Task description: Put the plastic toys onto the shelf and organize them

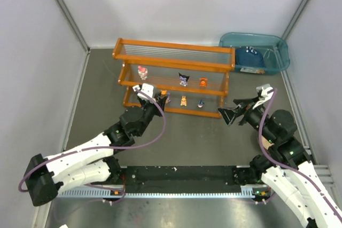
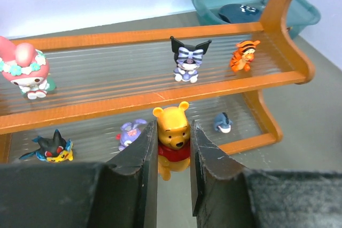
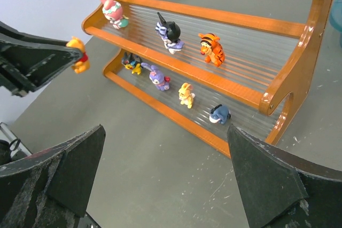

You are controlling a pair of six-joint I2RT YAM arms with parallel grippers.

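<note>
The orange three-tier shelf (image 1: 173, 68) stands at the back of the table. My left gripper (image 2: 173, 156) is shut on a yellow bear toy in a red shirt (image 2: 172, 140), held in front of the shelf's bottom tier, left of centre. The middle tier holds a pink-white toy (image 2: 24, 73), a black-white toy (image 2: 187, 60) and an orange tiger (image 2: 243, 56). The bottom tier holds a black-yellow toy (image 2: 51, 147), a purple toy (image 2: 130, 132), a tan toy (image 3: 185, 94) and a dark blue toy (image 2: 223, 123). My right gripper (image 3: 165, 172) is open and empty, above the table by the shelf's right end.
A translucent teal bin (image 1: 256, 52) with a blue item inside stands at the back right, beside the shelf. White walls close in the table on the left, back and right. The top tier of the shelf holds nothing.
</note>
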